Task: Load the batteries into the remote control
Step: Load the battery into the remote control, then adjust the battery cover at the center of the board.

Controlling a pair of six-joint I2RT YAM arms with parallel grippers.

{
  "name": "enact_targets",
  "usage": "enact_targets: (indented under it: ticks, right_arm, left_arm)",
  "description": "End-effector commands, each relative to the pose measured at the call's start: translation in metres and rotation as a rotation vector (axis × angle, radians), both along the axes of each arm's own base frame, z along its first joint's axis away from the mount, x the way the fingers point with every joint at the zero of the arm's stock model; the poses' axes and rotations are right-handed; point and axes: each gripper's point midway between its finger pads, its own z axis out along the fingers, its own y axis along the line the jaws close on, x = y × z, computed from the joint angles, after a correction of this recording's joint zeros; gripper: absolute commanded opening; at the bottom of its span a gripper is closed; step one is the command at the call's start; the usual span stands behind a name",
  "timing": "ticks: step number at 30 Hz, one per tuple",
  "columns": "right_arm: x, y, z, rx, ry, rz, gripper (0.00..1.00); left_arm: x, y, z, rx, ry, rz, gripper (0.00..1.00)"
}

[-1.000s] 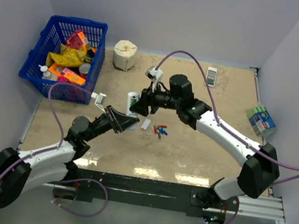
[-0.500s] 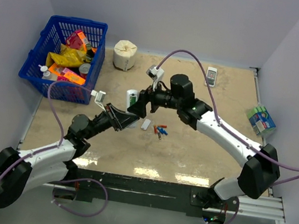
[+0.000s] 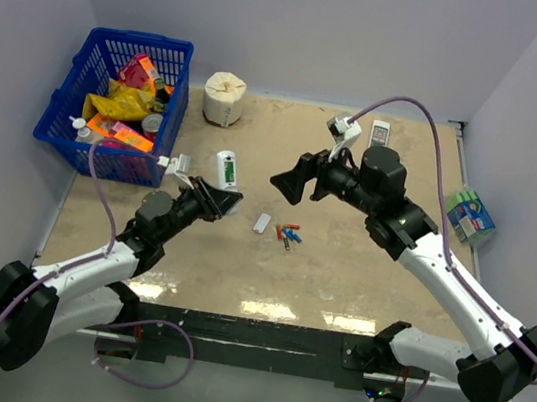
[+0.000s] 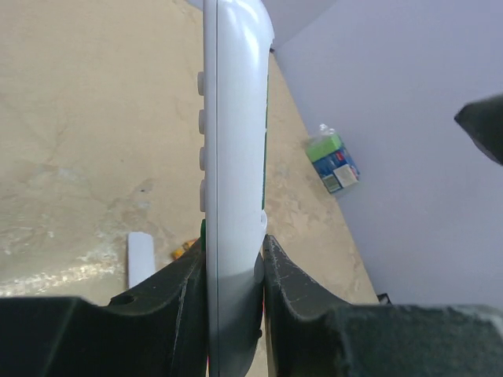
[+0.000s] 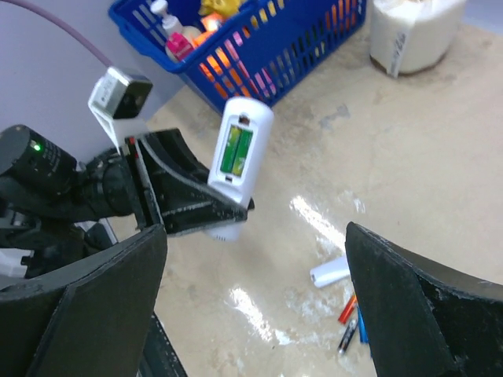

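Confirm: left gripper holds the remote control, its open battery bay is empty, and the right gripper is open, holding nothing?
Not empty: the right wrist view shows two green batteries seated in the open bay of the remote control. The rest stands: the left gripper holds it, and the right gripper is open, holding nothing.

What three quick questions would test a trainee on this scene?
1. True or false: the left jaws clamp the remote.
2. The right jaws are: A) open and empty; B) shut on a battery; C) shut on the remote.
3. Fill in: the batteries seated in the remote's open bay look ___.
Key: 1 true; 2 A; 3 green.
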Motion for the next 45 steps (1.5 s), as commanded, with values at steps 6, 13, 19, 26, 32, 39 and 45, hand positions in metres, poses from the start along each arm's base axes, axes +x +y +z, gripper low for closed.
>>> enact_targets:
  ticks: [6,13,19,26,32,39,45]
  right_arm:
    - [-0.01,-0.018,-0.062,0.024,0.135,-0.106,0.98]
    - [0.022,-0.014,-0.117,-0.163,0.325,-0.213,0.96]
    - [0.047,-0.011,-0.166,-0.354,0.46,-0.405,0.88]
    - [0.042,0.031,-0.211,-0.53,0.56,-0.429,0.78]
    - [0.04,0.055,-0.238,-0.526,0.632,-0.401,0.73]
    - [0.028,0.043,-0.248,-0.634,0.612,-0.327,0.67]
    - [0.025,0.049,-0.253,-0.603,0.618,-0.324,0.64]
  left_arm:
    - [0.032,0.034,0.015,0.14,-0.016,0.216,0.0]
    - [0.032,0.053,0.007,0.248,-0.02,0.238,0.0]
    - [0.017,0.049,-0.025,0.264,0.035,0.16,0.0]
    - [0.008,0.046,-0.033,0.274,0.026,0.115,0.0]
    - [0.0,0.046,-0.044,0.282,0.051,0.096,0.0]
    - [-0.009,0.049,-0.033,0.25,-0.011,0.096,0.0]
    - [-0.018,0.051,-0.026,0.224,-0.042,0.096,0.0]
